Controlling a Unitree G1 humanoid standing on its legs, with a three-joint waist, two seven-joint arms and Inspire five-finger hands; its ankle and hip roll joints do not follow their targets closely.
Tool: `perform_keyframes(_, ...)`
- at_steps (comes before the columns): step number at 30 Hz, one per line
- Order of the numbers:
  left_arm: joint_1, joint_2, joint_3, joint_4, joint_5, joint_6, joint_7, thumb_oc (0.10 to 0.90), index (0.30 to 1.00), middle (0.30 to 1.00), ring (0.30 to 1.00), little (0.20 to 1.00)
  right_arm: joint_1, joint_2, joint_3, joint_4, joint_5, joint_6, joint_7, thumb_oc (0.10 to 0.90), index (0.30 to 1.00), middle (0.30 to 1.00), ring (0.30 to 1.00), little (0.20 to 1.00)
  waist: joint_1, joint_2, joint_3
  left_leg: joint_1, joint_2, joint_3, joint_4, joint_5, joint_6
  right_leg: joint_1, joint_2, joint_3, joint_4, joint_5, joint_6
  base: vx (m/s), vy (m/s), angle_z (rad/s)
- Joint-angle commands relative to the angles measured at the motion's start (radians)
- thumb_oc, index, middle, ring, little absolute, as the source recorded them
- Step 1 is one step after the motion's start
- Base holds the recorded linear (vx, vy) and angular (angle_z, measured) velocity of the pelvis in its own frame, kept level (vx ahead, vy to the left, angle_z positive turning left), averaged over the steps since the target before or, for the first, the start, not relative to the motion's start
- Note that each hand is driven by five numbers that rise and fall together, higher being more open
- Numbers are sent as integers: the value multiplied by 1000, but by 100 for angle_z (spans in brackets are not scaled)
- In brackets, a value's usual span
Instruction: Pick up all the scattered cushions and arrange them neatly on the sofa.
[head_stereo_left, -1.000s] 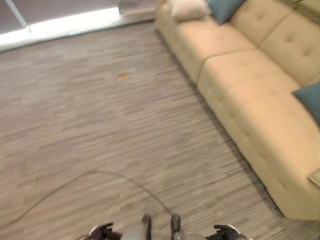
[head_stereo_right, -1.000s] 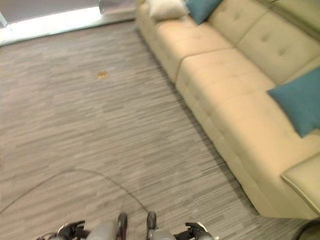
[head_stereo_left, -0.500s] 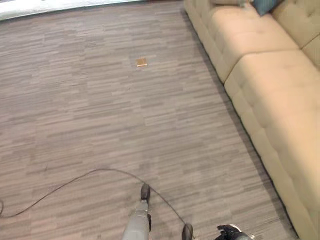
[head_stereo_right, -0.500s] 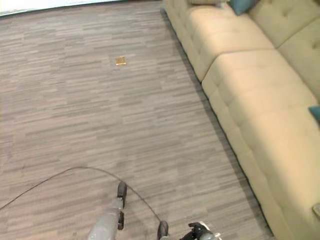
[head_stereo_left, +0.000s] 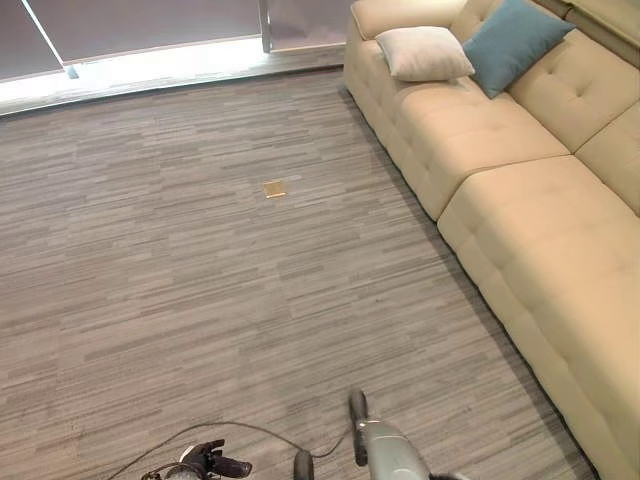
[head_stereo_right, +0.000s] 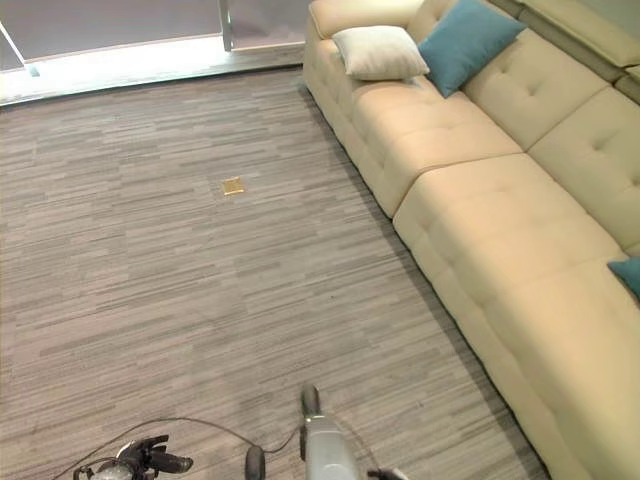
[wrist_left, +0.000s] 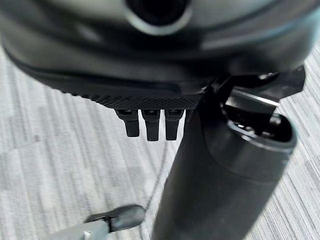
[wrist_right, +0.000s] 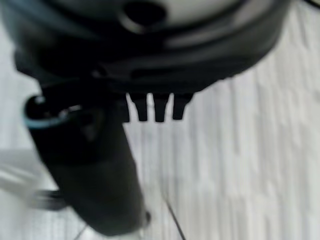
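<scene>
Search step: both hands, left hand (wrist_left: 150, 122) and right hand (wrist_right: 157, 107), hang relaxed and empty, white cushion (head_stereo_left: 423, 52) and teal cushion (head_stereo_left: 515, 42) already on sofa (head_stereo_left: 520, 200), next needs finding any cushion on the floor (head_stereo_left: 180, 260)

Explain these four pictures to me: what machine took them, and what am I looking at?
A two-legged robot with finger hands took them. Two pictures come from cameras in its head, looking down at a grey striped carpet floor and a long beige tufted sofa. On the sofa lie a cream square cushion and a teal square cushion; another teal cushion's corner peeks in. The other two come from wrist cameras: the left hand and right hand hang over the carpet with straight fingers, holding nothing.
</scene>
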Motion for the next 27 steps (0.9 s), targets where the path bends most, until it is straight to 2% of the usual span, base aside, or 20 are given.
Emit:
perform_keyframes(1, 11, 46, -20, 7, 71, -16, -17, 800, 900, 900, 900, 900, -21, -68, -5, 25, 23, -3, -15, 800, 900, 900, 900, 900, -51, 19, 14, 160, 59, -84, 109, -99, -139, 8, 45, -31, -15, 82, 45, 800, -213, 43)
perform_keyframes(2, 17, 45, -15, 15, 76, -13, -17, 800, 900, 900, 900, 900, -8, -74, -1, 32, 12, 0, -7, 800, 900, 900, 900, 900, -55, 22, 5, 155, 67, -91, 202, -70, -164, 47, 58, 4, 4, 97, 10, 784, -229, 63)
perform_keyframes(3, 29, 39, -5, 21, 75, -11, -12, 800, 900, 900, 900, 900, -7, -80, 8, 32, -2, 0, -6, 800, 900, 900, 900, 900, -53, 23, -3, 126, 68, -81, 319, 14, -199, 82, 70, 27, 22, 99, -15, 676, -191, 58)
perform_keyframes(5, 49, 24, 5, 11, 47, -8, -11, 800, 900, 900, 900, 900, -23, -88, 23, 28, -13, 4, -17, 800, 900, 900, 900, 900, -17, -1, 24, -84, 54, -38, 729, 233, -273, 145, 60, 49, 58, 67, -61, 617, -305, 19)
perform_keyframes(6, 53, 25, 2, -31, -1, -10, -7, 800, 900, 900, 900, 900, -60, -105, 38, 2, 0, 4, -38, 800, 900, 900, 900, 900, 43, -41, 62, -282, 48, 39, 1056, 243, -253, 239, 57, 70, 40, 23, -100, 685, -433, -27)
perform_keyframes(7, 56, 26, -8, -49, -9, -14, -7, 800, 900, 900, 900, 900, -74, -112, 38, -12, 18, -1, -48, 800, 900, 900, 900, 900, 71, -57, 69, -366, 69, 70, 1114, 213, -216, 285, 60, 85, 32, -1, -113, 513, -338, -42)
perform_keyframes(8, 56, 26, -8, -49, -9, -14, -7, 800, 900, 900, 900, 900, -74, -112, 38, -12, 18, -1, -48, 800, 900, 900, 900, 900, 71, -59, 67, -368, 67, 70, 1113, 214, -216, 282, 59, 85, 32, -1, -113, 407, -158, -67)
perform_keyframes(10, 60, 16, -19, -75, -40, -23, -7, 800, 900, 900, 900, 900, -87, -122, 33, -63, 62, -21, -64, 800, 900, 900, 900, 900, 110, -73, 59, -457, 70, 110, 1050, 151, -179, 375, 74, 125, -5, -40, -114, 624, -54, -60)
perform_keyframes(12, 71, 4, -14, -87, -62, -30, 6, 800, 900, 900, 900, 900, -97, -118, 38, -119, 80, -36, -71, 800, 900, 900, 900, 900, 142, -76, 47, -510, 50, 132, 874, 142, -170, 441, 82, 166, -27, -69, -101, 743, 71, -28)
perform_keyframes(14, 83, 4, 2, -85, -75, -31, 13, 800, 900, 900, 900, 900, -104, -122, 58, -162, 57, -51, -81, 800, 900, 900, 900, 900, 173, -71, 49, -531, 86, 127, 584, 127, -164, 517, 90, 191, -37, -130, -86, 777, 163, -42)
perform_keyframes(15, 87, 5, 8, -89, -89, -31, 17, 800, 900, 900, 900, 900, -110, -127, 65, -178, 43, -52, -81, 800, 900, 900, 900, 900, 188, -61, 51, -515, 103, 105, 420, 146, -165, 543, 92, 200, -31, -155, -82, 787, 220, -48)
perform_keyframes(16, 90, 7, 14, -90, -101, -36, 18, 800, 900, 900, 900, 900, -118, -134, 78, -179, 23, -52, -81, 800, 900, 900, 900, 900, 203, -52, 52, -503, 110, 49, 269, 202, -177, 572, 96, 212, -26, -177, -82, 732, 236, -30)
perform_keyframes(18, 91, 8, 18, -87, -109, -39, 29, 800, 900, 900, 900, 900, -142, -144, 96, -171, -21, -51, -85, 800, 900, 900, 900, 900, 232, -46, 48, -560, 154, -35, 96, 249, -203, 636, 88, 245, -23, -221, -74, 737, 238, -45)
perform_keyframes(20, 108, 15, 43, -54, -90, -27, 23, 800, 900, 900, 900, 900, -141, -131, 106, -121, -67, -35, -73, 800, 900, 900, 900, 900, 271, -51, 24, -570, 185, 6, 67, 282, -212, 716, 34, 305, 8, -244, -51, 870, 349, -85)
perform_keyframes(21, 108, 15, 43, -54, -90, -27, 23, 800, 900, 900, 900, 900, -141, -130, 106, -121, -67, -36, -73, 800, 900, 900, 900, 900, 275, -55, 26, -564, 185, 12, 64, 281, -211, 718, 30, 309, 8, -245, -51, 786, 365, -108)
perform_keyframes(22, 107, 19, 51, -36, -81, -24, 28, 800, 900, 900, 900, 900, -127, -118, 102, -103, -74, -31, -68, 800, 900, 900, 900, 900, 283, -54, 13, -567, 184, 11, 103, 318, -211, 733, 5, 311, 25, -231, -35, 529, 281, -83)
perform_keyframes(24, 104, 10, 47, -33, -79, -24, 31, 800, 900, 900, 900, 900, -105, -95, 81, -59, -68, -25, -65, 800, 900, 900, 900, 900, 275, -78, -15, -559, 132, 26, 176, 292, -196, 685, -59, 292, 151, -113, 13, 799, 417, -30)
perform_keyframes(25, 95, 8, 49, -26, -87, -18, 29, 800, 900, 900, 900, 900, -99, -85, 64, -34, -56, -16, -53, 800, 900, 900, 900, 900, 268, -86, -13, -518, 101, 53, 219, 221, -156, 593, -107, 266, 354, 109, 60, 826, 441, 1)
perform_keyframes(26, 91, 6, 44, -27, -88, -17, 31, 800, 900, 900, 900, 900, -99, -85, 53, -34, -44, -14, -53, 800, 900, 900, 900, 900, 253, -78, -7, -478, 88, 70, 237, 185, -137, 546, -131, 248, 452, 207, 49, 860, 496, -34)
perform_keyframes(27, 84, 9, 40, -28, -83, -12, 31, 800, 900, 900, 900, 900, -101, -85, 48, -42, -41, -14, -53, 800, 900, 900, 900, 900, 233, -60, -1, -420, 85, 75, 237, 152, -116, 473, -148, 228, 558, 244, 24, 665, 444, -50)
